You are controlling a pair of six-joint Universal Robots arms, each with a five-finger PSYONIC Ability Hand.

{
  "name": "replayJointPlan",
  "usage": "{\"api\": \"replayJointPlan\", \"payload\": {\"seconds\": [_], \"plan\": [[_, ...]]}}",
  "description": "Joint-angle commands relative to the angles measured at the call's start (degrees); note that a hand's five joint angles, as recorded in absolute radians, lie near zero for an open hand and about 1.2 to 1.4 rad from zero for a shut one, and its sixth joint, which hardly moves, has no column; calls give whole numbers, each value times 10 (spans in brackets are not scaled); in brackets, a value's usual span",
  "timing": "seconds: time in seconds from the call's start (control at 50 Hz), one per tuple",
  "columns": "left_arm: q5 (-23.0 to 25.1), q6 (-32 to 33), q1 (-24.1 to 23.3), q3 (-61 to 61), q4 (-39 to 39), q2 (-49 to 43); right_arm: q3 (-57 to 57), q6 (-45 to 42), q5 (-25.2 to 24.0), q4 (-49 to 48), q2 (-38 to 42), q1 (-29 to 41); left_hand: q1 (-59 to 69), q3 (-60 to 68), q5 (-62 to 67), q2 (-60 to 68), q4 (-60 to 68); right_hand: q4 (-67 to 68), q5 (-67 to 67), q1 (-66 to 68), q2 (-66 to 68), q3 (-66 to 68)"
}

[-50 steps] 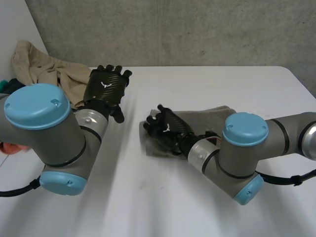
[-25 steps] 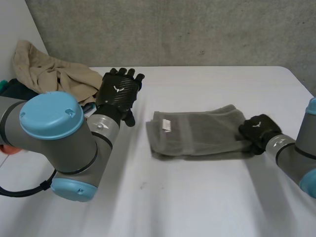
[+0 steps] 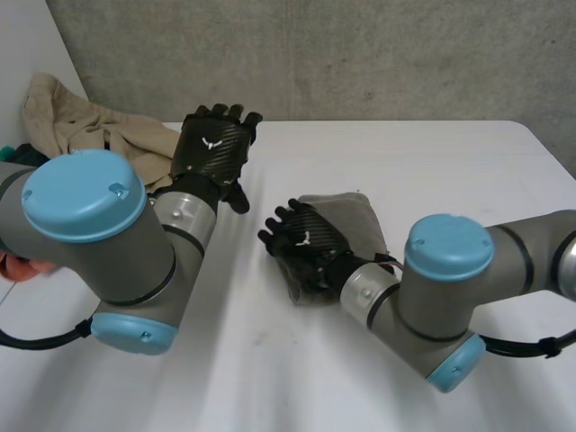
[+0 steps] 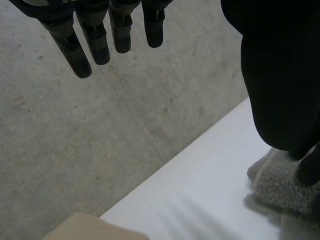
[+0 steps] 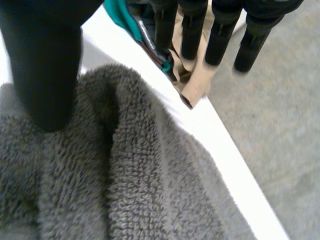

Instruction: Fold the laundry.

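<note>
Head view: right hand (image 3: 306, 241) fingers straight on grey towel (image 3: 356, 216) edge, seemingly ungripped; left hand (image 3: 209, 148) splayed, empty

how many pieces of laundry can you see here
4: a grey towel under the right hand on the table; a beige garment, a teal cloth and an orange cloth along its left side. That heap may hide more.

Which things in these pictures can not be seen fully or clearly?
Head view: the right hand and its arm cover the near edge of the grey towel.
Head view: the left arm and the picture's edge cut off the beige clothes pile; its garments cannot be told.
Head view: an orange thing peeks from behind the left arm; unidentifiable.
</note>
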Motion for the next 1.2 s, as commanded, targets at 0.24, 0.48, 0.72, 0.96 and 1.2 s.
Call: {"api": "replayJointPlan", "payload": {"seconds": [0.24, 0.48, 0.72, 0.96, 1.2], "plan": [[15, -52, -87, 234, -61, -201, -29, 333, 13, 165, -98, -176, 7, -8, -12, -4, -1, -92, -84, -83, -83, -94], [-9, -49, -88, 344, -179, -316, -151, 333, 16, 254, 33, -170, 29, 14, 10, 18, 21, -92, -84, -83, -83, -94], [-30, -31, -74, 319, -280, -311, -194, 223, 68, 302, 79, -163, 29, 14, 10, 18, 21, -92, -84, -83, -83, -94], [-11, -18, -68, 261, -249, -200, -134, 219, 162, 274, -10, -171, 9, -6, -10, -2, 1, -92, -84, -83, -83, -94], [203, -42, -28, 158, -162, -57, 16, 357, 141, 209, -36, -169, 21, 6, 2, 10, 13, -92, -84, -83, -83, -94]]}}
